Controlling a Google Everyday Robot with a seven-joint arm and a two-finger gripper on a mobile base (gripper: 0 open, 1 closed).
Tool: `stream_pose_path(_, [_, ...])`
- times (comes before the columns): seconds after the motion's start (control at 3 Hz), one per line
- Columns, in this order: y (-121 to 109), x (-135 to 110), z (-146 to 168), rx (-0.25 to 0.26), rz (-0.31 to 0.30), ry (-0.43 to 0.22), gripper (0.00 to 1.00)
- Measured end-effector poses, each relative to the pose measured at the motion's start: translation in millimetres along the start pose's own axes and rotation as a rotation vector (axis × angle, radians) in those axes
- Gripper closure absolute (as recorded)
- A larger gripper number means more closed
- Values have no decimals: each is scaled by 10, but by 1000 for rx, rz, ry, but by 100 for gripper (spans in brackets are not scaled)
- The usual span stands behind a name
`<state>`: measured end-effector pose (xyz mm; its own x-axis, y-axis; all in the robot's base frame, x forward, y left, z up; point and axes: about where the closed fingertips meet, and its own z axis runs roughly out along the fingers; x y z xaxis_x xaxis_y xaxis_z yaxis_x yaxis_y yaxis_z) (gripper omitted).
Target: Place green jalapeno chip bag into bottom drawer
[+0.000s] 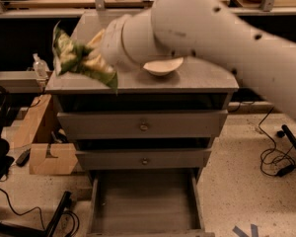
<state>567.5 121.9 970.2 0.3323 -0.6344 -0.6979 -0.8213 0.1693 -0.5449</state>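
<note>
The green jalapeno chip bag is a wrinkly green foil bag with pale patches, held in the air over the left front part of the cabinet top. My gripper is at the end of the big white arm and is shut on the bag, which hangs from it to the left. The bottom drawer is pulled open below, a wide grey box with a plain grey floor and nothing in it. It lies well below and a little to the right of the bag.
A white bowl stands on the grey cabinet top, partly hidden by my arm. Two shallower drawers with round knobs are above the open one. A cardboard box and cables lie on the floor at left.
</note>
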Motion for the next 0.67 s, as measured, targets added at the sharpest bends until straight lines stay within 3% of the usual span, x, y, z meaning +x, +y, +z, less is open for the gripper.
stream_pose_path(0.67, [1357, 1167, 46, -118, 222, 12, 100])
